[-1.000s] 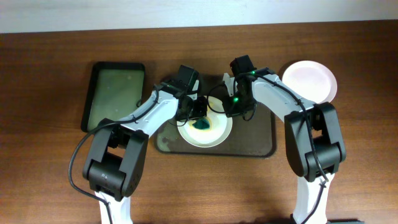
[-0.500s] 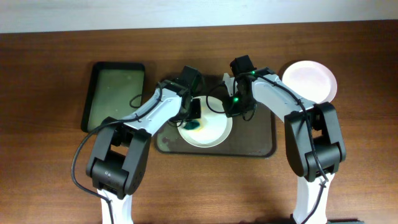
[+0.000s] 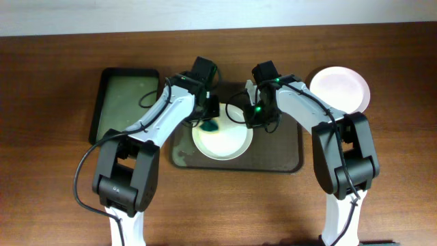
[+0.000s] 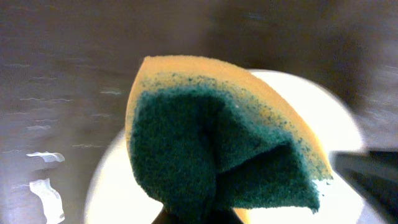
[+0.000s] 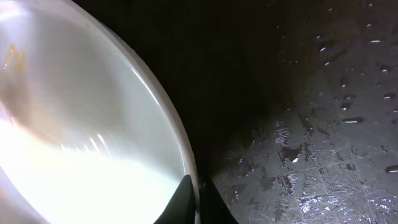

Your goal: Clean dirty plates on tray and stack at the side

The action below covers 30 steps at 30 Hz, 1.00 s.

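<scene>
Since everything here revolves around the dirty plate [image 3: 225, 143], I'll start there. It sits flat on the left half of the big brown tray [image 3: 287, 156], near the middle of the bench [image 3: 54, 198]. From the right wrist view you can make out a faint yellow smear [image 5: 13, 57] on the plate, so I'd say it isn't clean yet.

The left end effector [image 3: 208, 124] is clamped tight on a sponge [image 4: 217, 155], yellow foam with a green scrubby face, folded over by the pinch. It's at the plate's upper-left edge. It's leading with the yellow side, though the green side is the abrasive one. Whether it's actually pressing on the plate or hanging just above it, I can't tell.

The right end effector [image 5: 198, 200] is closed down on the plate's rim at the upper right, with 1 finger inside the rim and 1 outside. My guess is that it's there to pin the plate so it doesn't skate around while the other arm scrubs. The tray surface is wet, with droplets [image 5: 323, 155] all over, so slipping looks like a real risk.

Off to the right, well apart from the tray, another plate [image 3: 340, 89] sits on the bench, and I take that to be the stacking spot. From above I can't tell if it's 1 plate or more. On the far left there's a smaller black tray [image 3: 126, 102] with a green inside, probably where the sponge lives.
</scene>
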Each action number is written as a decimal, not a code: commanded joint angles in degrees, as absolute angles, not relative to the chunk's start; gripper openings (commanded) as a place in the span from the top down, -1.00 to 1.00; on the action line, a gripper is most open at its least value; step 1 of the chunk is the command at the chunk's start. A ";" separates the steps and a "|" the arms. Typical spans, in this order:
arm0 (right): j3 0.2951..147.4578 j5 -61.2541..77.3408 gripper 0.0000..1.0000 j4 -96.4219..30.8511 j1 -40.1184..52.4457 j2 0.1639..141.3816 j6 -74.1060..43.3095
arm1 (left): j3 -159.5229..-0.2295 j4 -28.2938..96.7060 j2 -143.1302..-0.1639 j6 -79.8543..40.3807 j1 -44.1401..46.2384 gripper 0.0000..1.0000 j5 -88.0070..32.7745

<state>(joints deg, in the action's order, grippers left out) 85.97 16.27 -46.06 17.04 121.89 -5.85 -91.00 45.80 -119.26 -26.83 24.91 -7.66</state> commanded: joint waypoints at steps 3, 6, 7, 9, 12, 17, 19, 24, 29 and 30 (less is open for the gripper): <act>84.71 11.79 0.92 -46.06 16.43 123.17 -6.98 | -86.24 42.04 -118.28 -26.09 27.68 1.00 -16.45; 84.71 11.77 0.92 -46.22 16.43 123.17 -6.98 | -84.18 42.02 -118.28 -26.20 27.86 1.00 -13.96; 84.71 11.77 0.92 -46.22 16.43 123.17 -6.98 | -83.48 42.02 -118.28 -26.17 27.73 1.00 -12.78; 84.71 11.79 0.92 -46.22 16.43 123.17 -6.98 | -82.43 42.00 -118.28 -26.13 27.68 1.00 -10.61; 84.71 11.77 0.92 -46.24 16.43 123.15 -6.96 | -80.49 42.00 -118.28 -26.09 27.70 1.00 -5.54; 84.71 11.75 0.92 -46.44 16.43 123.17 -6.94 | -79.66 43.46 -118.19 -26.09 27.14 1.00 11.64; 84.71 11.75 0.92 -46.50 16.43 123.17 -6.94 | -79.88 43.86 -118.08 -26.09 26.11 1.00 15.86; 84.71 11.73 0.92 -46.50 16.43 123.17 -6.92 | -83.33 45.89 -117.12 -26.04 22.15 1.00 18.50; 85.67 11.31 0.92 -45.45 16.43 123.15 -6.87 | -89.17 47.88 -113.60 -26.09 18.35 1.00 17.96; 86.39 11.31 0.92 -45.74 16.43 123.13 -6.90 | -89.95 48.69 -112.68 -26.09 18.02 1.00 18.00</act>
